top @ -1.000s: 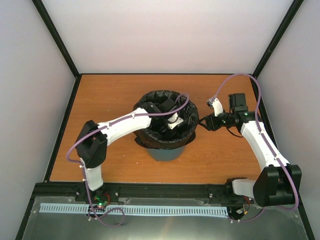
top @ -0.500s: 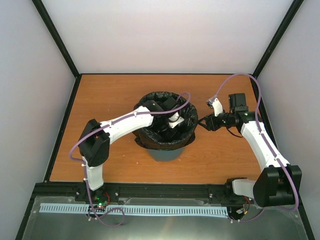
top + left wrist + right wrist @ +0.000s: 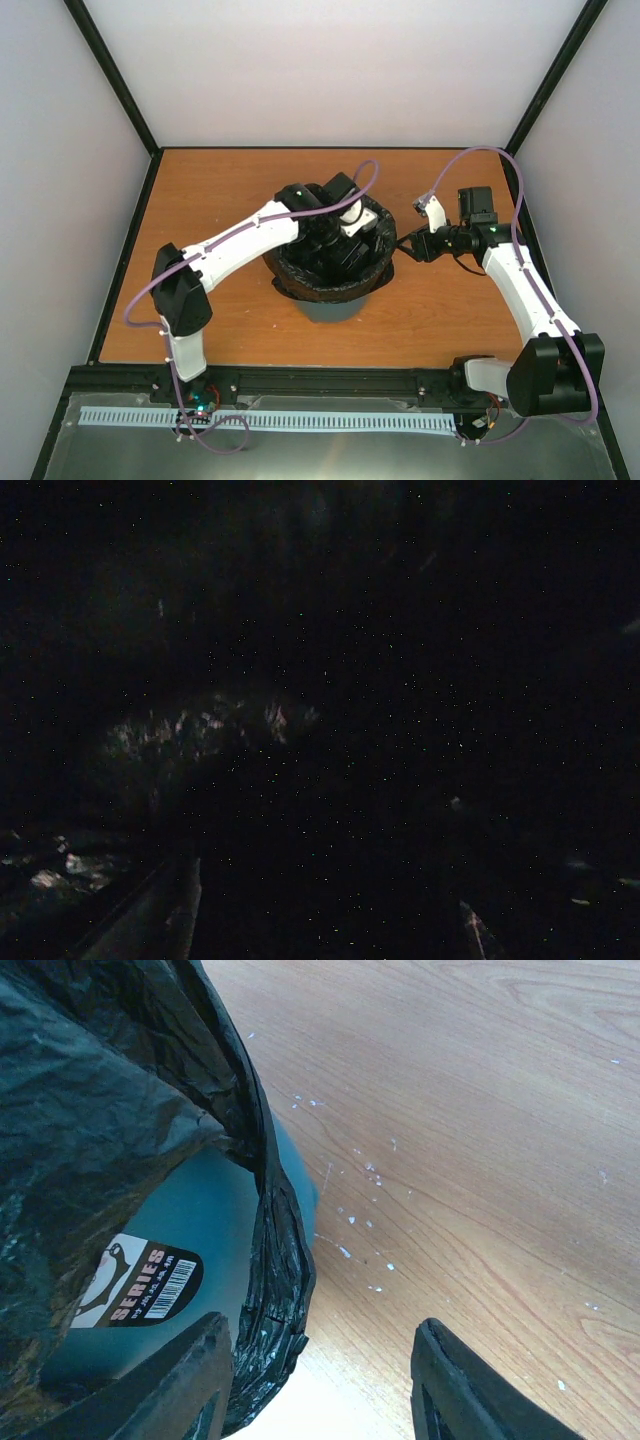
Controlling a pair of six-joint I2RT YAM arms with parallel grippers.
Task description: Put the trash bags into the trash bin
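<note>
A round teal trash bin [image 3: 330, 308] stands mid-counter [image 3: 200, 200], lined with a glossy black trash bag [image 3: 300, 283] that spills over its rim. A black sticker [image 3: 138, 1282] on the bin's side reads "SERIES" beside a barcode. Just right of the bin, the right gripper [image 3: 320, 1360] is parted, with the bag's hem loose between its fingers. The left gripper [image 3: 330, 252] reaches down inside the bin, where it is too dark to tell how wide it stands.
</note>
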